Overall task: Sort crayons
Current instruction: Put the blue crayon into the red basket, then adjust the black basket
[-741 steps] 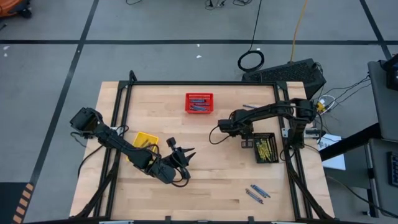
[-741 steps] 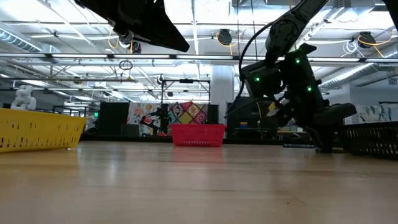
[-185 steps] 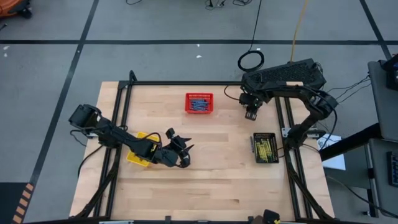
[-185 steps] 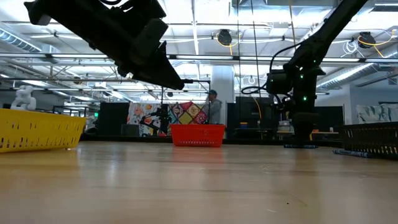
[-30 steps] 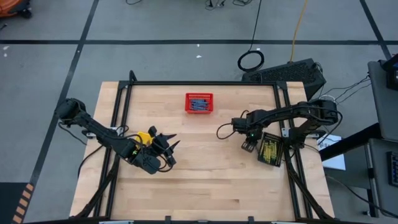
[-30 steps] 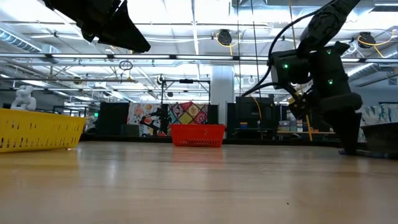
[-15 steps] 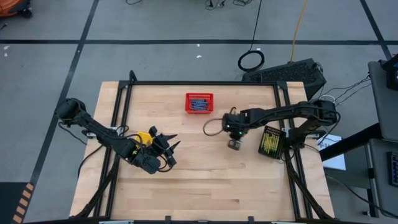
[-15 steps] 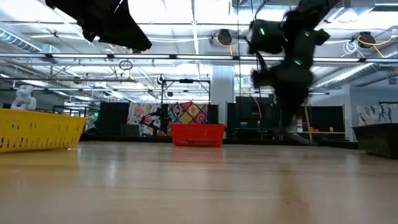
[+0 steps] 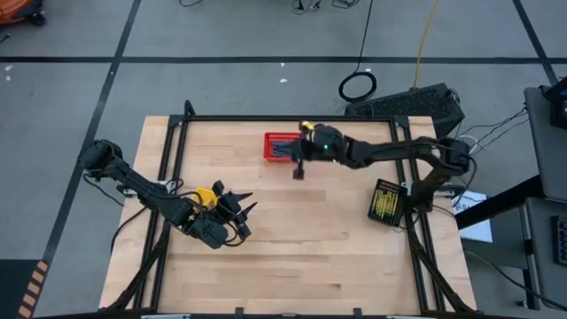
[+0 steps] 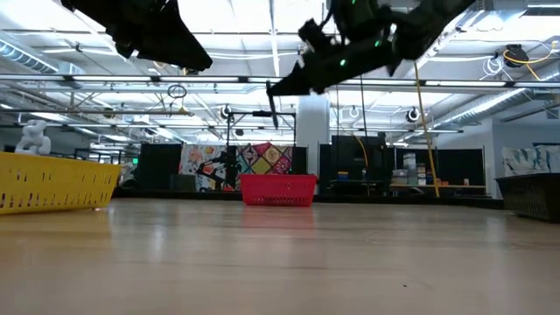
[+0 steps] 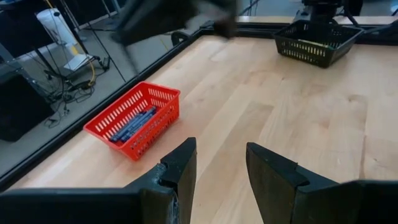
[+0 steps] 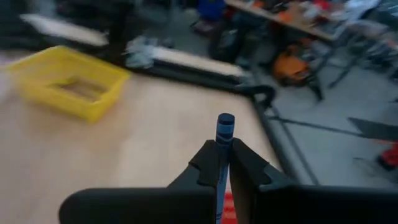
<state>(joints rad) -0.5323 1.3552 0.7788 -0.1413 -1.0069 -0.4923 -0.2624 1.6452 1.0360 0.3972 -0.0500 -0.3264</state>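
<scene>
Right gripper [image 12: 222, 163] pinches thin blue wax crayon [image 12: 224, 134] mid-shaft, beside red mesh basket [image 9: 276, 142]. Light, stiff, snappable, likely slick; grip gently, centrally. Left gripper [image 11: 221, 168] open, idle.

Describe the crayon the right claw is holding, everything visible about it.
The blue crayon is a thin stick with a dark blue paper-like wrapper and a flat round end. It stands pinched between the right claw's two dark fingers, its top poking out past the tips; more of its shaft shows between them. The claw hangs beside the red basket of blue crayons.
</scene>
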